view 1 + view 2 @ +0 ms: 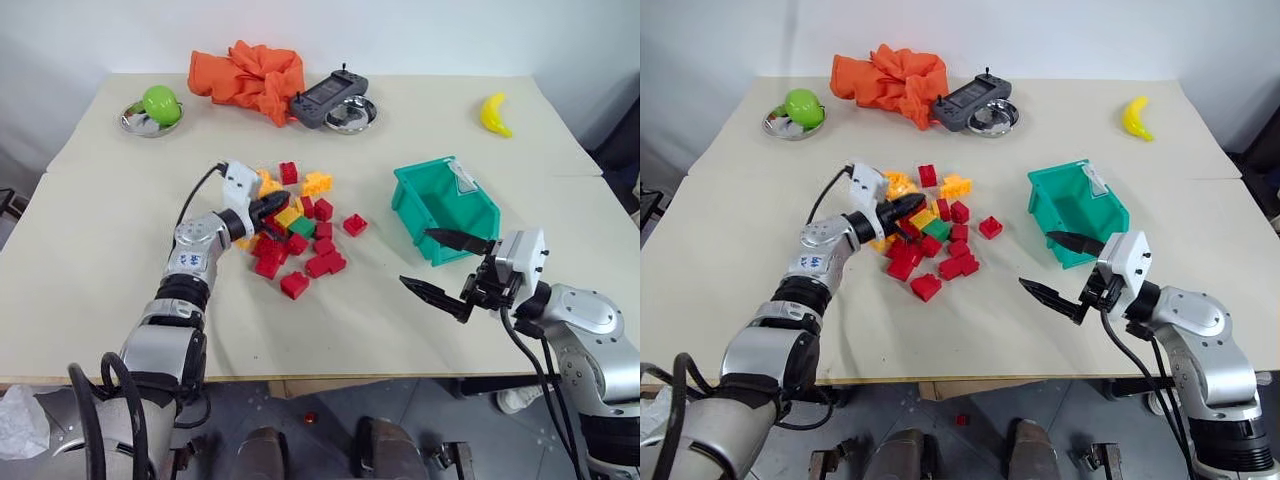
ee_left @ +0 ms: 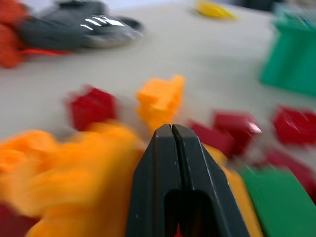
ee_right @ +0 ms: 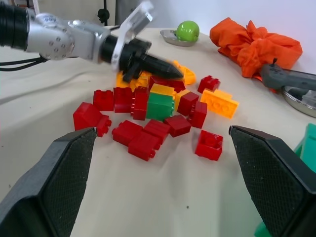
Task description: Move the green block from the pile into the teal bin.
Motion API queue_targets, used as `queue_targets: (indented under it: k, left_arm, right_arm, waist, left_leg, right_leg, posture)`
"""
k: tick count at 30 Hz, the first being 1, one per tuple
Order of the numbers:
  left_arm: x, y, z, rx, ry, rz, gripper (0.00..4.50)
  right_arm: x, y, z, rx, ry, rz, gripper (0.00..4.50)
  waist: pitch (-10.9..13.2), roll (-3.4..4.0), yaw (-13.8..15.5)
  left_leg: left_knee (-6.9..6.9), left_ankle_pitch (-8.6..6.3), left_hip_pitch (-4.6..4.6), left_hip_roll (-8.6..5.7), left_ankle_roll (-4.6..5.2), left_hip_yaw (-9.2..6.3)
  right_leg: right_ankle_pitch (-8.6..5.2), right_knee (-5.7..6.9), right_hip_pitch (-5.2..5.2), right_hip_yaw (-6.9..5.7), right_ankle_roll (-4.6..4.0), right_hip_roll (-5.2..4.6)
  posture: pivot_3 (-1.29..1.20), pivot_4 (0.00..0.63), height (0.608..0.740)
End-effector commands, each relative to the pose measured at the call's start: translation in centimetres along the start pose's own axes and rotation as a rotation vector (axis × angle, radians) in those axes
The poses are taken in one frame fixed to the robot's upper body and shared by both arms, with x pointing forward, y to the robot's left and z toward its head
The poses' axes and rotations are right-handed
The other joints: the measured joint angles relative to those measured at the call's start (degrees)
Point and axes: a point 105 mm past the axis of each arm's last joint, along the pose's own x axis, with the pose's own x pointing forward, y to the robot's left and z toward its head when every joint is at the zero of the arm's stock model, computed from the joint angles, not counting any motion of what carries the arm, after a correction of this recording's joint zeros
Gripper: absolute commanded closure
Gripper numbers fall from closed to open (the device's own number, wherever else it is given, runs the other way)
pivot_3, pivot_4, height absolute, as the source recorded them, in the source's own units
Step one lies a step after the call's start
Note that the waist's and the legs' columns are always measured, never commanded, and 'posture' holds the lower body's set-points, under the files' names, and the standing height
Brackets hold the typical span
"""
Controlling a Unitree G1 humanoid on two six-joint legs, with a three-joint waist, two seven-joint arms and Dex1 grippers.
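Small dark-green studded plastic brick (image 3: 159,105) sits in the loose pile of red and yellow-orange toy bricks (image 1: 296,236) on the cream tabletop (image 1: 120,220), a yellow brick touching it. Left gripper (image 3: 168,69) hovers over the pile just beside the green brick, jaws pressed together, holding nothing. Right gripper (image 1: 438,264) is near the teal plastic bin (image 1: 441,208), well apart from the pile, jaws wide apart and empty.

Orange cloth (image 1: 250,78) bunched at the table's (image 1: 100,250) far edge. Just beside it a dark game controller (image 1: 328,98) leans on a steel dish (image 1: 352,116). Lime-green ball (image 1: 160,101) sits in a steel bowl (image 1: 135,122) on the cloth's other side; yellow banana (image 1: 494,114) lies well apart, past the controller.
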Motion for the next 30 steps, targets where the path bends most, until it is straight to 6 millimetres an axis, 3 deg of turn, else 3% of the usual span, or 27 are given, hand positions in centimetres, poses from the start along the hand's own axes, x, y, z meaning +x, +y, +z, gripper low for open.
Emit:
queue_targets:
  k: [1, 3, 7, 12, 15, 22, 27, 30]
  left_arm:
    - [-1.0, -2.9, -0.8, 0.078, 0.036, -0.235, 4.48]
    - [-1.9, -3.8, -1.0, 0.071, 0.046, -0.313, 4.48]
    - [-5.2, -4.5, 0.7, 0.035, -0.019, -0.389, 4.48]
    - [-10.1, -2.3, 1.8, 0.021, -0.077, -0.225, 4.48]
    - [-13.4, -1.2, 1.6, 0.007, -0.058, -0.099, 3.91]
    - [-20.7, -1.7, 0.2, -0.042, 0.028, 0.089, 1.7]
    - [-22.5, -3.5, -0.2, -0.051, 0.046, 0.142, 0.12]
    - [-22.5, -4.3, -0.3, -0.055, 0.039, 0.164, 0.03]
  right_arm:
    - [0.6, 0.7, 0.7, 0.0, -0.01, 0.04, 0.0]
    - [0.9, 0.8, 0.7, 0.012, -0.003, 0.057, 0.0]
    - [1.9, 1.3, 1.5, 0.022, -0.015, 0.116, 0.0]
    - [5.2, 0.8, 2.3, 0.123, -0.014, 0.133, 0.0]
    - [7.7, 1.1, 2.2, 0.206, 0.028, 0.183, 0.0]
    - [13.5, -1.2, 0.0, 0.177, 0.248, 0.093, 0.0]
    - [17.3, -1.7, -0.9, 0.103, 0.328, 0.049, 0.0]
    - [19.2, -1.0, -1.5, 0.071, 0.373, 0.07, 0.0]
  waist:
    - [0.0, 0.0, -0.1]
    - [0.0, 0.0, -0.2]
    - [0.0, 0.01, -1.4]
    - [0.0, 0.0, -1.7]
    - [0.0, 0.0, -1.8]
    - [0.0, 0.0, -3.0]
    - [0.0, 0.0, -3.1]
    - [0.0, 0.01, -3.4]
  left_leg:
    - [0.0, 0.0, 0.0, 0.0, 0.0, 0.0]
    - [0.0, 0.0, 0.0, 0.01, 0.0, 0.01]
    - [0.0, 0.0, 0.03, 0.02, 0.0, 0.0]
    - [0.09, 0.0, 0.03, 0.06, 0.0, -0.05]
    - [0.14, 0.0, 0.03, 0.06, 0.0, -0.05]
    - [0.07, -0.01, -0.02, 0.06, 0.01, 0.01]
    - [0.03, -0.01, -0.11, 0.07, 0.0, -0.03]
    - [0.03, 0.0, -0.12, 0.08, -0.01, 0.03]
  right_leg:
    - [0.0, 0.0, 0.0, 0.0, 0.0, 0.0]
    - [0.0, 0.01, -0.01, 0.0, 0.0, 0.0]
    - [0.0, 0.07, -0.02, 0.03, -0.01, 0.0]
    - [0.0, 0.17, -0.03, 0.07, -0.01, 0.0]
    - [-0.01, 0.22, -0.03, 0.09, -0.01, -0.01]
    - [-0.01, 0.24, -0.13, 0.1, -0.03, -0.06]
    - [-0.06, 0.31, -0.24, 0.04, -0.12, -0.07]
    - [-0.06, 0.35, -0.31, 0.09, -0.12, -0.07]
  posture:
    - [0.0, 0.15, 0.74]
    - [0.0, 0.15, 0.74]
    - [0.0, 0.15, 0.74]
    - [0.0, 0.15, 0.74]
    - [0.0, 0.15, 0.74]
    - [0.0, 0.15, 0.74]
    - [0.0, 0.15, 0.74]
    - [0.0, 0.15, 0.74]
